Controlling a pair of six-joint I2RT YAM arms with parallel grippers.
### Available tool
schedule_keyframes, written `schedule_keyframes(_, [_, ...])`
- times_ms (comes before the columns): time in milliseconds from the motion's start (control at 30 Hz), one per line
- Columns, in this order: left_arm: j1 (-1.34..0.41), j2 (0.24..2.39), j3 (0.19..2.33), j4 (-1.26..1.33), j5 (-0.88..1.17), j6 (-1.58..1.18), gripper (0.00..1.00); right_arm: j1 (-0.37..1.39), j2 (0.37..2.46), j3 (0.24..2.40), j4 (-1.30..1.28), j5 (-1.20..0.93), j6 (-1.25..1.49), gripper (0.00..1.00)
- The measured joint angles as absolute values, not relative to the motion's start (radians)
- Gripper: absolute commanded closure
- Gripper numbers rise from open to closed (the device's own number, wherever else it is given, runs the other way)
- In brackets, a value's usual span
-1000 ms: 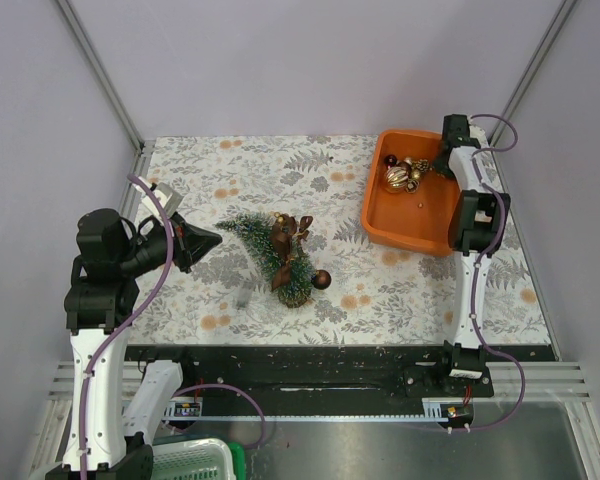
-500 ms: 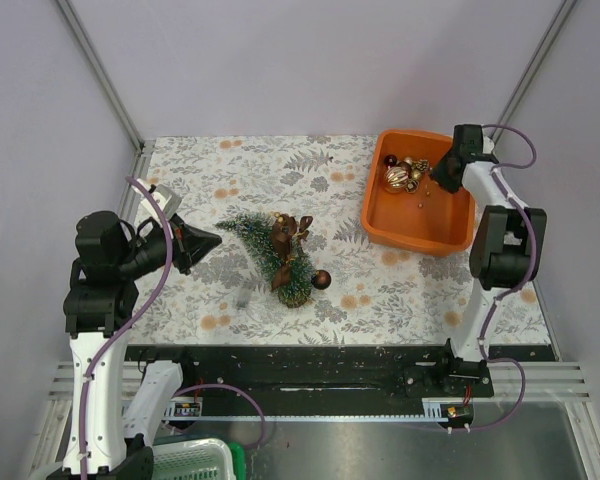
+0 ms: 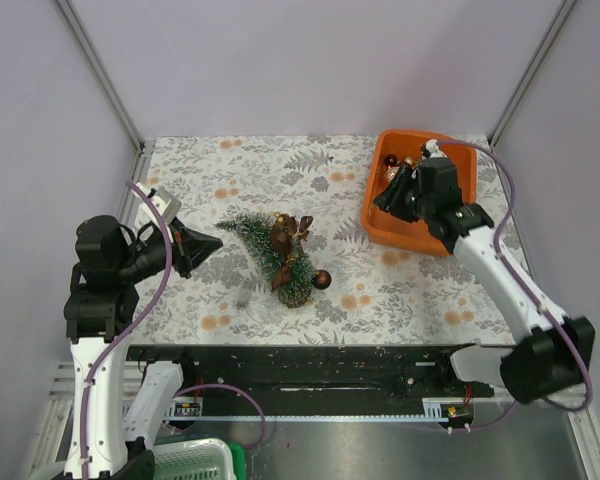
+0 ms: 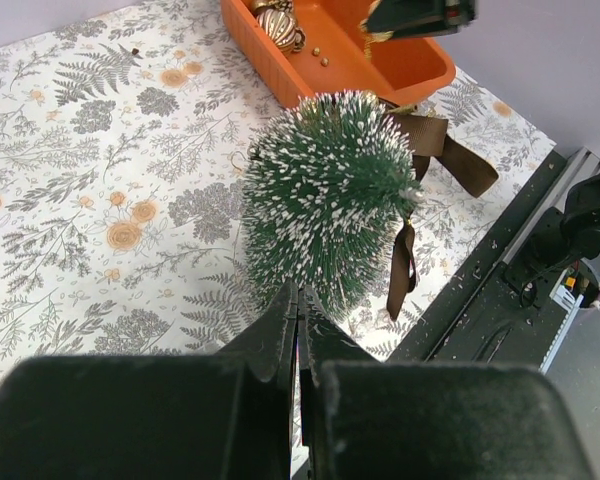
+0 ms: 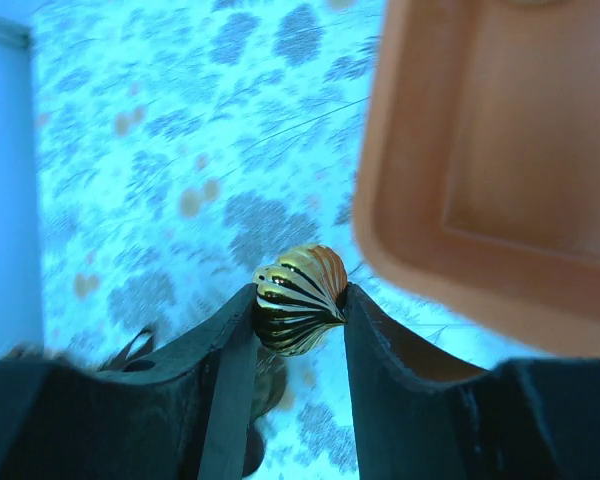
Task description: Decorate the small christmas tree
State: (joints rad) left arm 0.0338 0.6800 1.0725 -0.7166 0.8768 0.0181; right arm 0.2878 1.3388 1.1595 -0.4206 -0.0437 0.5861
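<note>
The small christmas tree (image 3: 268, 252) lies on its side on the fern-print cloth, its wooden base (image 3: 295, 293) toward the near edge. A brown bow (image 3: 292, 227) and a dark red ball (image 3: 322, 279) sit on it. My left gripper (image 3: 213, 242) is shut and empty, its tip just left of the tree's top (image 4: 325, 200). My right gripper (image 3: 388, 197) hovers over the left side of the orange tray (image 3: 412, 237), shut on a ribbed gold ornament (image 5: 300, 298).
More gold ornaments (image 4: 277, 22) lie at the far end of the orange tray (image 4: 400, 70). The black rail (image 3: 330, 360) runs along the table's near edge. Grey walls and frame posts enclose the back and sides.
The right arm has swung from the tray's far right corner across to its left side, carrying the gold ornament. The left arm and the tree have stayed put.
</note>
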Motion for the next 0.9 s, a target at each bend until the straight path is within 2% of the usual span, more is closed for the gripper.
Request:
schedule_keyframes(167, [0.033,0.668,1.07,-0.717,0.878,0.014,0.99,0.373,1.076,1.131,-0.492,-0.072,0.608,0.75])
schedule_keyframes(400, [0.034,0.661,1.07,-0.717,0.877,-0.001,0.77,0.478,0.858,1.137,-0.593,-0.091,0.654,0.77])
schedule_keyframes(533, [0.033,0.661,1.07,-0.717,0.877,-0.016,0.64,0.564,0.876,1.174,-0.64,-0.089,0.664,0.77])
schedule_keyframes(700, [0.033,0.66,1.07,-0.718,0.874,-0.023,0.47,0.706,0.994,1.293,-0.678,-0.053,0.651,0.77])
schedule_keyframes(800, [0.033,0.653,1.071,-0.733,0.868,-0.017,0.41,0.778,1.074,1.391,-0.695,-0.022,0.625,0.77])
schedule_keyframes(900, [0.034,0.648,1.071,-0.753,0.865,-0.007,0.39,0.838,1.153,1.51,-0.714,0.011,0.59,0.77])
